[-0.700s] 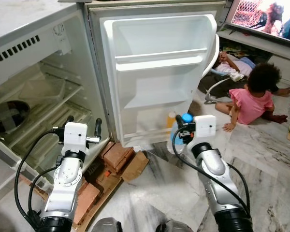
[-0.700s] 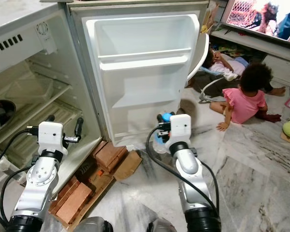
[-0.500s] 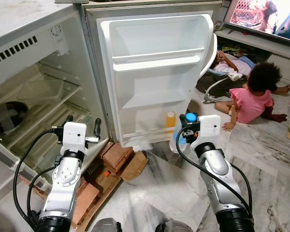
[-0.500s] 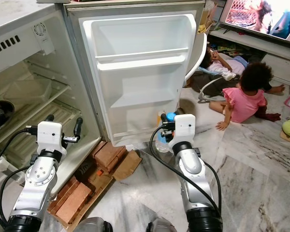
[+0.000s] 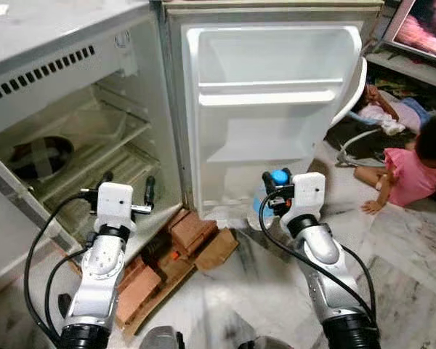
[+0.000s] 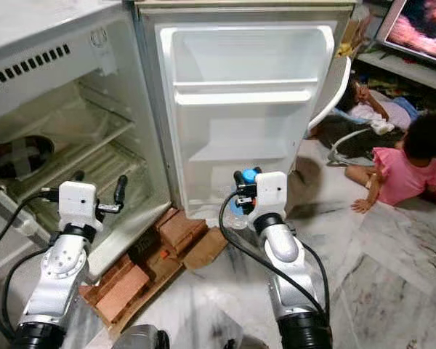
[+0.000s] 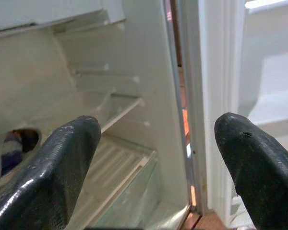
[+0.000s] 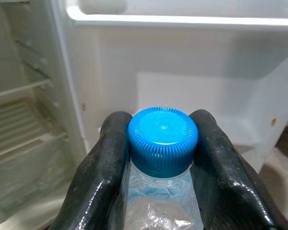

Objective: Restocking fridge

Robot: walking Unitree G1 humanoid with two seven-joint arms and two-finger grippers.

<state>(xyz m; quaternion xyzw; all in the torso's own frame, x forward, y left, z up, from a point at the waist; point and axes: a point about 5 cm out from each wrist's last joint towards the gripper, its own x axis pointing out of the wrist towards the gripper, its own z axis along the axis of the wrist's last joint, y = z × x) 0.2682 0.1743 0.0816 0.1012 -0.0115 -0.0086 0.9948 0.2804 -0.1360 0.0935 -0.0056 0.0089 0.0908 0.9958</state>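
Open fridge (image 5: 94,138) in the upper left of the frame, its cabinet holding a dark round bowl on its shelves; its door (image 5: 272,123) stands swung wide at upper centre, white inside, with two moulded door racks. The cabinet rests on bricks (image 5: 192,233) and flattened cardboard (image 5: 214,251) on a marble floor (image 5: 414,276).

Task object: a clear plastic water bottle (image 8: 161,191) with a ribbed blue cap (image 8: 162,139). In the head views it appears at centre frame, just in front of the door's lower edge, with the cap showing above the wrist housing.

Right end effector (image 8: 161,158): closed on the bottle, its two black fingers (image 8: 103,177) pressed against opposite sides of the neck and cap, the cap sitting between the fingertips. The bottle is carried upright, near the foot of the door.

Left end effector (image 7: 168,158): spread wide and holding nothing, its fingers well apart, pointed at the gap between the cabinet interior and the door hinge. In the head views it lies at lower left, before the bottom of the cabinet.

Right of frame: a child in a pink top (image 5: 414,174) sits on the floor beside a bouncer seat (image 5: 370,120); a lit television screen (image 5: 421,29) occupies the upper right corner.
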